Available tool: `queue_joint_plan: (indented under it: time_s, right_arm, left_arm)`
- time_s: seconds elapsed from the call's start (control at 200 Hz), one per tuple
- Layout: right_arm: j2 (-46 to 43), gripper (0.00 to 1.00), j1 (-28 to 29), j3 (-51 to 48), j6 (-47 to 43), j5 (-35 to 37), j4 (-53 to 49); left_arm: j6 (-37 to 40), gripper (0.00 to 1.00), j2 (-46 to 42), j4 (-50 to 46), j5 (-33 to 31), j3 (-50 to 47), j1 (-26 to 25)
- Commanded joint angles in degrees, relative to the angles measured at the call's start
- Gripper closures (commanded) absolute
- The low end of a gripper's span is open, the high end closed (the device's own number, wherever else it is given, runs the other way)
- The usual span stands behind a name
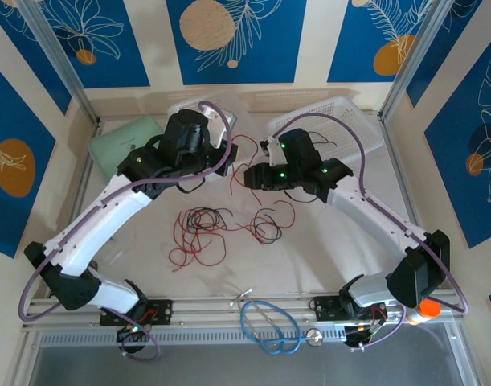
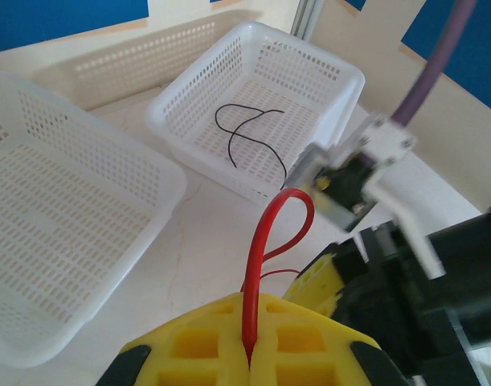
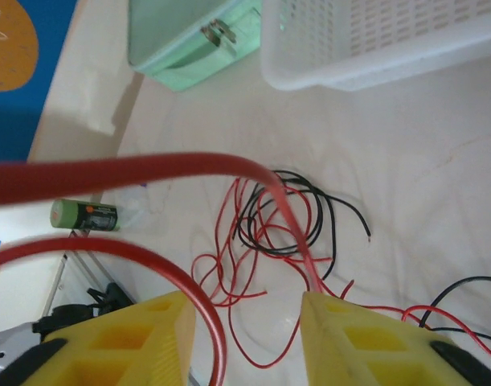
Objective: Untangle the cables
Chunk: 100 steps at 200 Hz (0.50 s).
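Observation:
My left gripper [image 2: 249, 354] is shut on a red cable [image 2: 287, 215], which rises from the yellow fingers in a loop. In the top view the left gripper [image 1: 227, 161] sits close to my right gripper [image 1: 245, 173], above the table's middle. My right gripper [image 3: 245, 342] stands open, its yellow fingers [image 3: 124, 338] apart. A thick-looking red cable loop [image 3: 203, 310] passes through the gap, close to the left finger. Below lies a tangle of red and black cables [image 3: 277, 217], also seen from above as the tangle [image 1: 221, 229]. One black cable [image 2: 245, 129] lies in a white basket [image 2: 341, 80].
Two white baskets [image 1: 341, 121] [image 2: 68, 305] stand at the back, with a pale green box [image 1: 124, 141] to their left. A blue stethoscope hangs over the front rail. A small green cylinder [image 3: 84, 215] lies near the table's edge.

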Motion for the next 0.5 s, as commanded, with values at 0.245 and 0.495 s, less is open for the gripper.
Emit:
queue_joint_plan:
  time_s: [0.245, 0.495]
  right_arm:
    - [-8.0, 0.68, -0.9, -5.0, 8.9, 16.1, -1.9]
    - [-8.5, 0.77, -1.8, -11.6, 13.7, 13.1, 3.5]
  left_arm:
    - [0.9, 1.00, -4.0, 1.4, -2.2, -1.3, -0.3]
    - [1.1, 1.00, -5.1, 1.6, -2.4, -1.0, -0.4]
